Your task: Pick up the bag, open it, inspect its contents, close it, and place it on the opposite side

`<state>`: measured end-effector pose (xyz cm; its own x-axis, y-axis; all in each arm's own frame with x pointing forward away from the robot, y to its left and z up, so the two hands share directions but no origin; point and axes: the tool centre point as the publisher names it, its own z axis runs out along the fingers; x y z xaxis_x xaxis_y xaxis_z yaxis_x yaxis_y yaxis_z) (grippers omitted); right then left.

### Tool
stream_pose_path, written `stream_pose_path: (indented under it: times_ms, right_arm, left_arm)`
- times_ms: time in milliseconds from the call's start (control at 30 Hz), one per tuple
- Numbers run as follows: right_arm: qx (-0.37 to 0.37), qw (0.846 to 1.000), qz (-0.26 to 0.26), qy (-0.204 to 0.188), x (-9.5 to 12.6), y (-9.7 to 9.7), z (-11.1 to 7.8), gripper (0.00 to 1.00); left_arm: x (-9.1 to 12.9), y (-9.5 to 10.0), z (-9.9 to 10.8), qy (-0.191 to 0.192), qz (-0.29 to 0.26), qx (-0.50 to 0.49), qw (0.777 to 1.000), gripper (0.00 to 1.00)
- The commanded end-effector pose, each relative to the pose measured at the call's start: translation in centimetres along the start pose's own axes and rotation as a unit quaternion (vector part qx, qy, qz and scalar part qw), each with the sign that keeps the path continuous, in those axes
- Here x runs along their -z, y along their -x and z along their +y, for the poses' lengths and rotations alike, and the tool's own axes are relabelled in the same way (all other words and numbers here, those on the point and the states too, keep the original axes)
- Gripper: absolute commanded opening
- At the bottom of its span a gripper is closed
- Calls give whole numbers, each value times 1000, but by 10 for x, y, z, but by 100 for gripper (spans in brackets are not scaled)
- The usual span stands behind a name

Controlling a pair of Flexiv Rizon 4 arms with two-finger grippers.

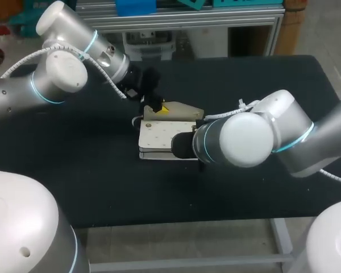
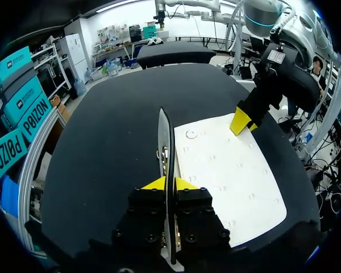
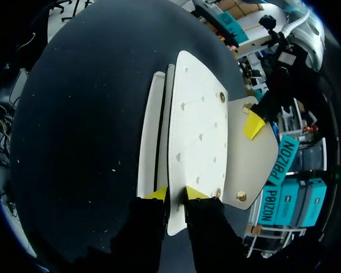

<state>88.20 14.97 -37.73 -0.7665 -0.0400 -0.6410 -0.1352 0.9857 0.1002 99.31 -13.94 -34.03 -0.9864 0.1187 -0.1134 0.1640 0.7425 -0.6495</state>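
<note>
bag (image 1: 159, 133): white, flat, at the table's (image 1: 74, 170) middle, flap (image 1: 184, 110) lifted open
left gripper (image 2: 169, 183): in from the far left, fingers pinching the flap's thin edge
right gripper (image 3: 176, 194): low, tilted steeply down, fingers clamped on the bag's front panel (image 3: 196, 131)
materials: smooth dimpled leather-like panels, metal snaps (image 3: 222, 96), matte black table

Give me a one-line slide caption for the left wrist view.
Left gripper pinching the raised flap of the white bag, right gripper holding its far corner, on the black table.
</note>
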Motion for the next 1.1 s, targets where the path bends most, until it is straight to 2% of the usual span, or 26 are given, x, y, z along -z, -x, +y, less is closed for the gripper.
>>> stream_pose_path:
  times_ms: [33, 433, 667, 1100]
  right_arm:
    - [-2, 999, -35, -3, -6, -4, 2, 0]
    - [-17, 999, -31, -7, -9, -1, -2, 0]
    - [-28, 999, -30, -10, -11, 0, -3, 0]
    - [-40, 999, -31, -12, -12, 1, -4, 0]
  left_arm:
    - [0, -3, 2, -1, 1, -6, 1000, 0]
    - [3, -22, 0, -20, -5, -53, 998, 0]
    - [-6, -38, 3, -26, -9, -96, 995, 0]
    - [-14, -70, 4, -31, -51, -168, 984, 0]
